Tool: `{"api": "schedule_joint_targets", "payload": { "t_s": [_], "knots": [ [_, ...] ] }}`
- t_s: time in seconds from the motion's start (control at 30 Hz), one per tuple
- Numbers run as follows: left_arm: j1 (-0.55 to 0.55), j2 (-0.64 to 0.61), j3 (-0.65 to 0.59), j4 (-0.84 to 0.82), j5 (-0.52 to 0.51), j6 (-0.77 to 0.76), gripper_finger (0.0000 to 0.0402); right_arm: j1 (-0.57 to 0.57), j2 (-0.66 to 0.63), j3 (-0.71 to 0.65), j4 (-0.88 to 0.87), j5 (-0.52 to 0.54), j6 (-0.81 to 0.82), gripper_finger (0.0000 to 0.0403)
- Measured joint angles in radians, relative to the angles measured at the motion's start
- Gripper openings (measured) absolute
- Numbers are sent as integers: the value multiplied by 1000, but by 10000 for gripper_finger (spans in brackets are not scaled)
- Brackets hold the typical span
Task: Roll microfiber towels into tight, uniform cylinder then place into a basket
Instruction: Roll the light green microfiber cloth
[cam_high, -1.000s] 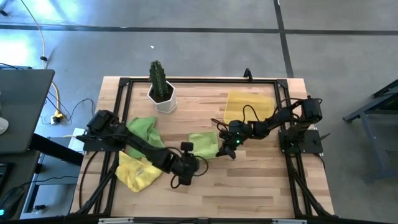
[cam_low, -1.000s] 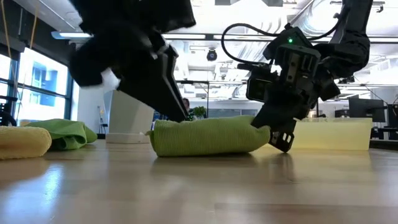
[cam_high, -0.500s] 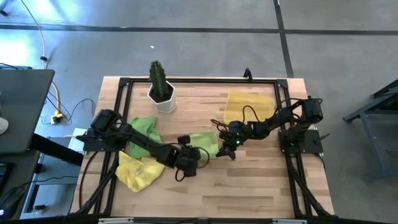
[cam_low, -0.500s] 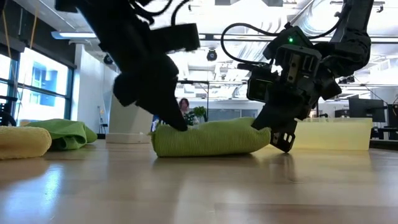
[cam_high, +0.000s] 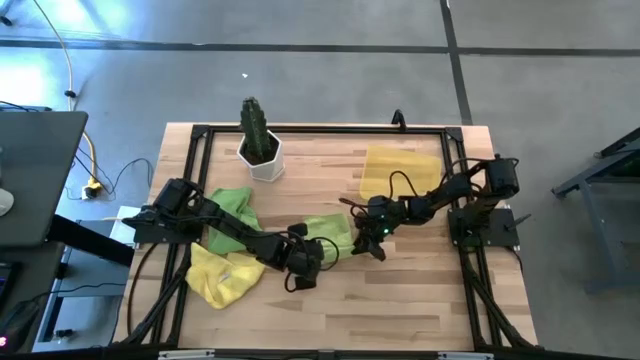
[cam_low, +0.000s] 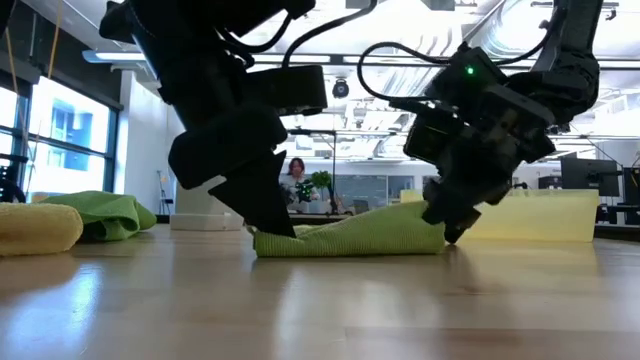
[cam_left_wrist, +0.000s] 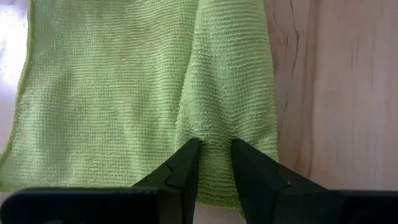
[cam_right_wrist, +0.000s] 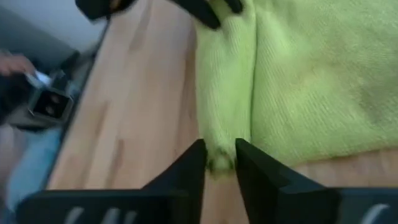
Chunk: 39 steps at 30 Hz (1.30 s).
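from high up we see the wooden bench (cam_high: 420, 290) with a lime green towel (cam_high: 328, 228) lying near its middle. the left gripper (cam_high: 312, 252) is at one end of this towel and the right gripper (cam_high: 368, 238) is at the other end. a second green towel (cam_high: 232, 206) and a yellow towel (cam_high: 220, 276) lie bunched up on the left side. the yellow basket (cam_high: 400, 168) sits near the back right, well apart from the towel in the middle. a white pot with a cactus (cam_high: 260, 140) stands at the back. from low down we see the towel in the middle (cam_low: 350, 236) lying flat and long on the bench, with a dark gripper touching each end. in the left wrist view we see the left fingers (cam_left_wrist: 186, 168) close together, pinching a rolled fold of the green towel (cam_left_wrist: 118, 81). in the right wrist view we see the right fingers (cam_right_wrist: 194, 163) opening a little around the end of the rolled edge of the towel (cam_right_wrist: 311, 81).
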Motion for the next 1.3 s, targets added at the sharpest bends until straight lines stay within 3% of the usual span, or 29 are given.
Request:
{"api": "schedule_joint_targets", "payload": {
  "t_s": [0.2,0.37,0.6,0.73,1.13,1.3],
  "knots": [
    [3,0,0,-4,4,-10,88,-13,-168,1,-126,-1,-215,151],
    [13,0,0,-3,9,-21,88,78,-264,0,-172,32,-454,163],
    [25,1,-1,0,20,-38,87,252,-205,0,-118,389,-735,154],
    [25,1,-2,1,20,-40,87,279,-138,1,-30,530,-738,154],
    [26,2,-3,11,37,-65,87,270,-9,4,2,538,-731,154],
    [28,3,-3,62,126,-65,87,271,13,5,8,570,-677,154]
  ]
}}
